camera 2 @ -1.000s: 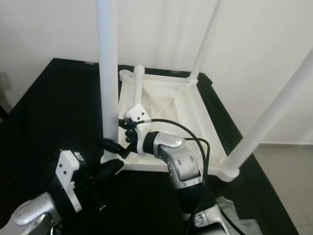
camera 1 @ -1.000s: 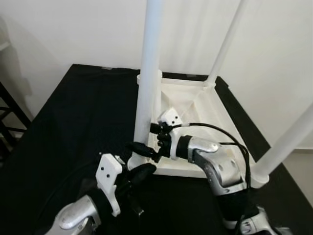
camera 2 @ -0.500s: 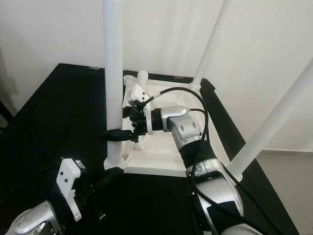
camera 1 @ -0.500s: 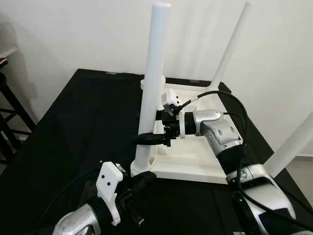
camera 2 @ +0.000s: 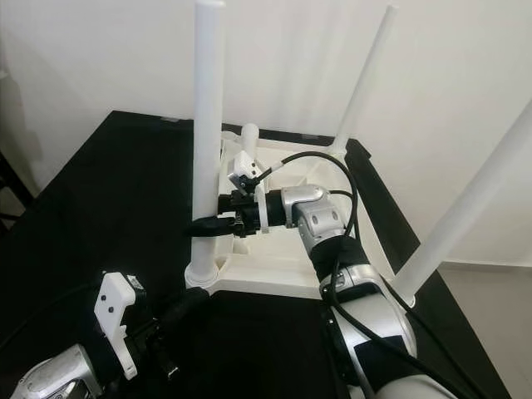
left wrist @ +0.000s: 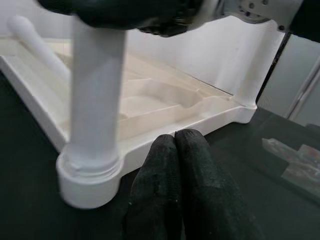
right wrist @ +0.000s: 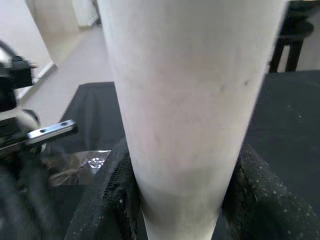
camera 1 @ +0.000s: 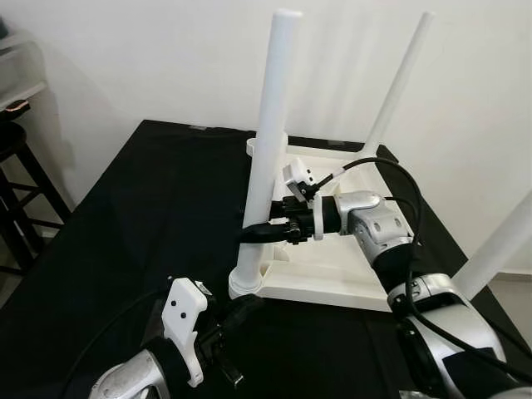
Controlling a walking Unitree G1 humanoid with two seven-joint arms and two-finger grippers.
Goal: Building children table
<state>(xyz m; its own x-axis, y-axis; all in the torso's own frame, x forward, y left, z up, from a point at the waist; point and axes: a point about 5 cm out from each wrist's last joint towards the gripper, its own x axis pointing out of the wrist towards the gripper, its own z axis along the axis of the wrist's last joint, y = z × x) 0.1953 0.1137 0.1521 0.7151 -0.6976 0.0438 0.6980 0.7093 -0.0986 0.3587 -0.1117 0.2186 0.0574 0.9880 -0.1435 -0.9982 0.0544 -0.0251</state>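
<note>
The white children's table [camera 1: 332, 278] lies upside down on a black surface. Its near-left leg [camera 1: 270, 141] stands upright in its corner socket [camera 1: 246, 284]. My right gripper [camera 1: 260, 233] is shut on this leg a little above the socket. In the right wrist view the leg [right wrist: 185, 100] sits between the black fingers [right wrist: 112, 200]. Two more legs [camera 1: 401, 83] [camera 1: 499, 245] stand at the far-right and near-right corners. A loose white leg lies near the far-left corner. My left gripper [camera 1: 243, 305] is shut and holds nothing, just in front of the socket [left wrist: 90, 172].
The black surface [camera 1: 141, 216] stretches wide to the left of the table. A dark stool [camera 1: 21, 166] stands off its left edge. White walls close the back and right. Pale floor [camera 2: 490, 324] lies beyond the right edge.
The camera has pulled back and up. My right gripper has risen from the leg's base to a spot a little higher on the leg. The left gripper has stayed put.
</note>
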